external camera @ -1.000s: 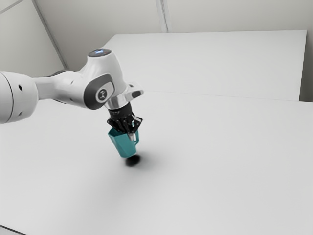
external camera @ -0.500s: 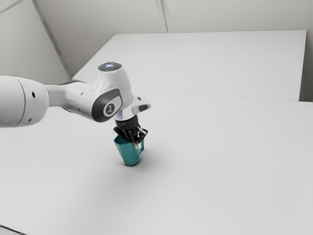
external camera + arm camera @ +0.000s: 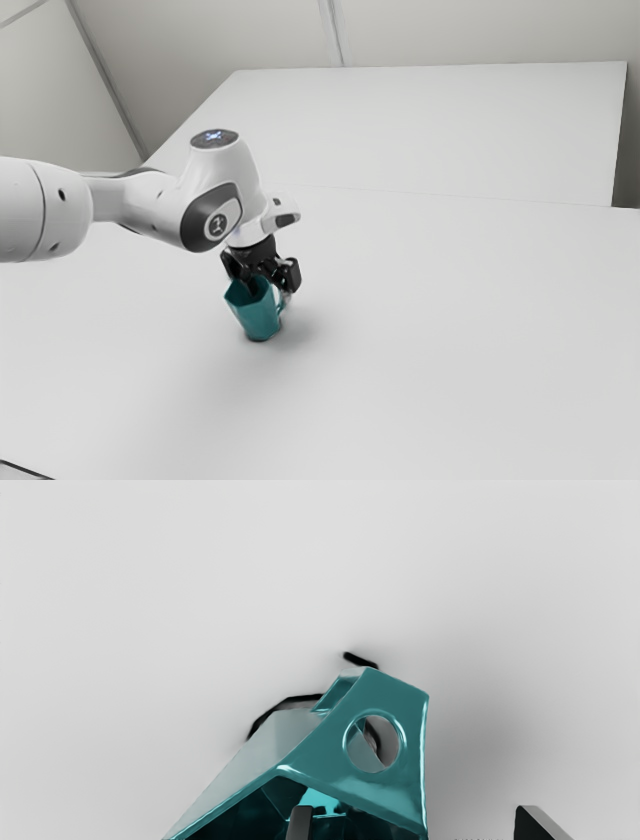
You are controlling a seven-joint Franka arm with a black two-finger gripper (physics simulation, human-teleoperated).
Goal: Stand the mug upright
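From the side of the arm (image 3: 215, 175), the exterior camera looks down across the table (image 3: 450, 330) from farther back. The wrist camera faces down from close by; both views share the mug (image 3: 258, 316) and the table around it.

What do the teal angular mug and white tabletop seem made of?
Teal angular mug: glossy, perhaps glazed ceramic or plastic, given bright highlights along its edges. White tabletop: matte, perhaps laminate or painted board; it looks smooth, without visible grain.

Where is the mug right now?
The mug is in the exterior view's left half, just under the open gripper; in the wrist view, one finger reaches into its mouth, the other stands outside.
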